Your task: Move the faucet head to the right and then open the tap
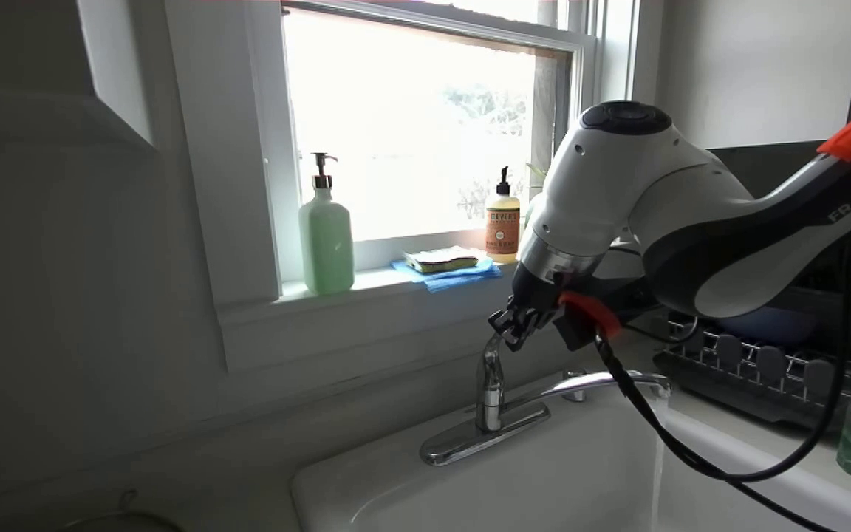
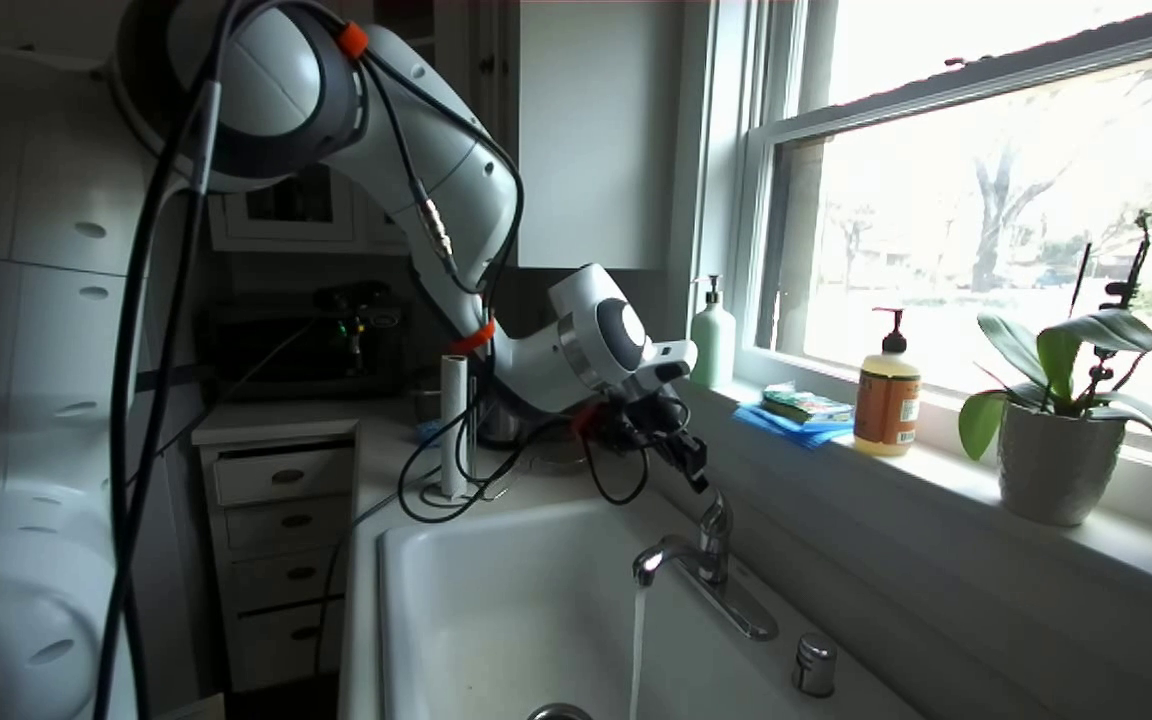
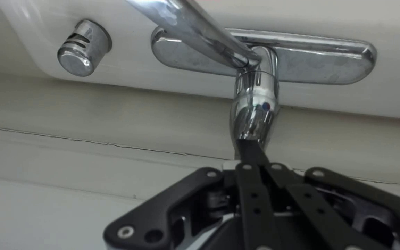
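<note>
The faucet head (image 1: 603, 380), a chrome spout, reaches out over the sink toward the dish rack; it also shows in an exterior view (image 2: 671, 553) and runs to the upper left in the wrist view (image 3: 200, 34). Water runs from its tip in both exterior views. The tap (image 1: 492, 384) is the upright chrome column, also in an exterior view (image 2: 714, 545) and the wrist view (image 3: 255, 97). My gripper (image 1: 505, 332) is at the top of the tap's lever. In the wrist view its fingers (image 3: 252, 149) are together, covering the lever's end; contact is hard to tell.
A chrome stub (image 3: 82, 48) stands beside the faucet's base plate. The white sink (image 2: 406, 600) lies below. The sill holds a green bottle (image 1: 327, 244), a sponge (image 1: 440, 259), an orange-labelled soap bottle (image 1: 502, 229) and a potted plant (image 2: 1061, 460). A dish rack (image 1: 765, 369) stands beyond the sink.
</note>
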You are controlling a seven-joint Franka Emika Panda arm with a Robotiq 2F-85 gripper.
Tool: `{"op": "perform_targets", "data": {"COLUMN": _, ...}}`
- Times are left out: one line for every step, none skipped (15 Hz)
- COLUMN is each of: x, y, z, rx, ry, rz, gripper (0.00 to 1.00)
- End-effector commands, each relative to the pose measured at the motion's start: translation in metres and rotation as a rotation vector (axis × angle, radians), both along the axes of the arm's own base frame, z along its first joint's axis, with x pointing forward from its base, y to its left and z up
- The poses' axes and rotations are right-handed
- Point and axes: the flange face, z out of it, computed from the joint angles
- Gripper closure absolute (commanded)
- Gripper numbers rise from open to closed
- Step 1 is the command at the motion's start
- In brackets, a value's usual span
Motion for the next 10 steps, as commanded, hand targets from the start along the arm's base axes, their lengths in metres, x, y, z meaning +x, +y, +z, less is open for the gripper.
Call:
{"op": "perform_targets", "data": {"x": -0.01, "y": 0.009, "z": 0.012, "rx": 0.034, "ry": 0.06, "rz": -0.025, "gripper": 1.0}}
{"op": "perform_targets", "data": {"x": -0.015, "y": 0.012, "z": 0.015, "rx": 0.046, "ry": 0.09, "rz": -0.032, "gripper": 1.0}}
{"op": "perform_targets", "data": {"x": -0.019, "y": 0.014, "z": 0.019, "rx": 0.056, "ry": 0.119, "rz": -0.04, "gripper": 1.0}}
{"op": "perform_targets", "data": {"x": -0.023, "y": 0.015, "z": 0.023, "rx": 0.063, "ry": 0.158, "rz": -0.046, "gripper": 1.0}}
{"op": "perform_targets", "data": {"x": -0.025, "y": 0.015, "z": 0.028, "rx": 0.063, "ry": 0.189, "rz": -0.058, "gripper": 1.0}}
{"op": "perform_targets", "data": {"x": -0.028, "y": 0.013, "z": 0.034, "rx": 0.063, "ry": 0.228, "rz": -0.064, "gripper": 0.96}}
{"op": "perform_targets", "data": {"x": -0.031, "y": 0.011, "z": 0.04, "rx": 0.061, "ry": 0.268, "rz": -0.072, "gripper": 0.72}}
{"op": "perform_targets", "data": {"x": -0.035, "y": 0.006, "z": 0.047, "rx": 0.053, "ry": 0.305, "rz": -0.076, "gripper": 0.71}}
{"op": "perform_targets", "data": {"x": -0.038, "y": 0.002, "z": 0.055, "rx": 0.045, "ry": 0.34, "rz": -0.084, "gripper": 0.69}}
{"op": "perform_targets", "data": {"x": -0.042, "y": -0.002, "z": 0.061, "rx": 0.038, "ry": 0.376, "rz": -0.082, "gripper": 0.64}}
